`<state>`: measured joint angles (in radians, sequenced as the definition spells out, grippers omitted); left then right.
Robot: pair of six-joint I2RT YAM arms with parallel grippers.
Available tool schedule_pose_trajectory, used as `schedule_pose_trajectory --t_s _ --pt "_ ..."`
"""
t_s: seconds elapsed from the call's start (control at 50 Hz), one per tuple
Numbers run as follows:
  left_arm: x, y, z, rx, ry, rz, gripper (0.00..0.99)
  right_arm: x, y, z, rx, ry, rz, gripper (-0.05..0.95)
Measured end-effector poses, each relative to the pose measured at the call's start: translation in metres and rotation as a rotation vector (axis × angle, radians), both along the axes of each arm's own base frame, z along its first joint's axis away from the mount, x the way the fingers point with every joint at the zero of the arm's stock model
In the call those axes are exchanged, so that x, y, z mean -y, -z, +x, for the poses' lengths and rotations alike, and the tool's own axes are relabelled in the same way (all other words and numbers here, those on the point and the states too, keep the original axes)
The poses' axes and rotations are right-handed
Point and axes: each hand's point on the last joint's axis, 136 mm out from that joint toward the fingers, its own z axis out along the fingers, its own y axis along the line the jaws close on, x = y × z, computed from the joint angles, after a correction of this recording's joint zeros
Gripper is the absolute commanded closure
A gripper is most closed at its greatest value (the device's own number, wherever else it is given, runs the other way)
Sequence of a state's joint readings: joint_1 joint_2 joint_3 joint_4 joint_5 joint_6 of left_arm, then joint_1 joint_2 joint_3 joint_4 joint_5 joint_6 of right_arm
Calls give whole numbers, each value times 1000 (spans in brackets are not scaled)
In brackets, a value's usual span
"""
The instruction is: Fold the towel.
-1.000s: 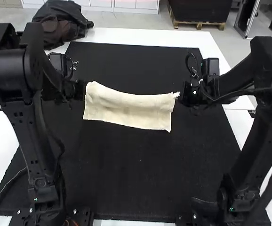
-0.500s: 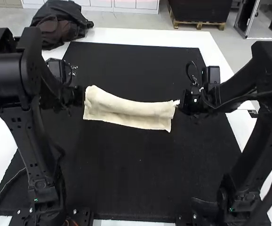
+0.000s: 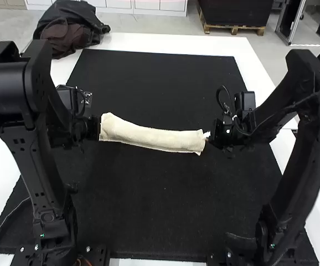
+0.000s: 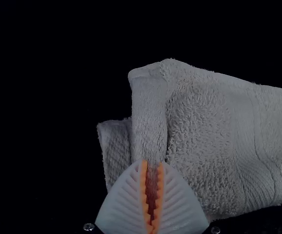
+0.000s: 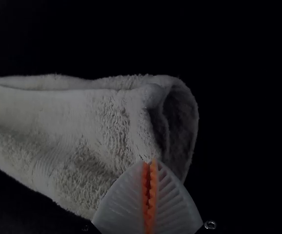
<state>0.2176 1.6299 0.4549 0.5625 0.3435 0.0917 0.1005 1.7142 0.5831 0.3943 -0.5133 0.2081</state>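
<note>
Left gripper (image 4: 153,162) and right gripper (image 5: 150,161) each pinch an end of the towel (image 3: 149,137), a narrow folded strip between them. Best lower both together, lightly taut, then release. Right wrist view shows a hollow fold (image 5: 180,114) just beyond its gripper's tips; high view doesn't.

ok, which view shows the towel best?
High view: it gets the towel end to end, a long narrow strip between the left gripper and right gripper. Left wrist view: a close look at the layered end at the left gripper. Right wrist view: the other end, curled into an open loop.
</note>
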Motion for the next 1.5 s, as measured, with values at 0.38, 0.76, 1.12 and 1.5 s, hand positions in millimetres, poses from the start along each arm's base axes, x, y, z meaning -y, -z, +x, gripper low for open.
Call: schedule_pose_trajectory --t_s 0.38,0.76,1.12,1.5 --pt "-12 4 2 1 -44 38 28 -2 19 -5 -45 -17 4 57" --pt "-43 -5 4 41 -138 55 28 -7 15 -6 -54 -29 45 3" --pt "-50 -5 3 42 -158 51 28 -7 -2 18 -9 -7 43 10" --pt "-51 -9 6 62 -166 44 28 -12 -2 18 -29 -13 34 15"
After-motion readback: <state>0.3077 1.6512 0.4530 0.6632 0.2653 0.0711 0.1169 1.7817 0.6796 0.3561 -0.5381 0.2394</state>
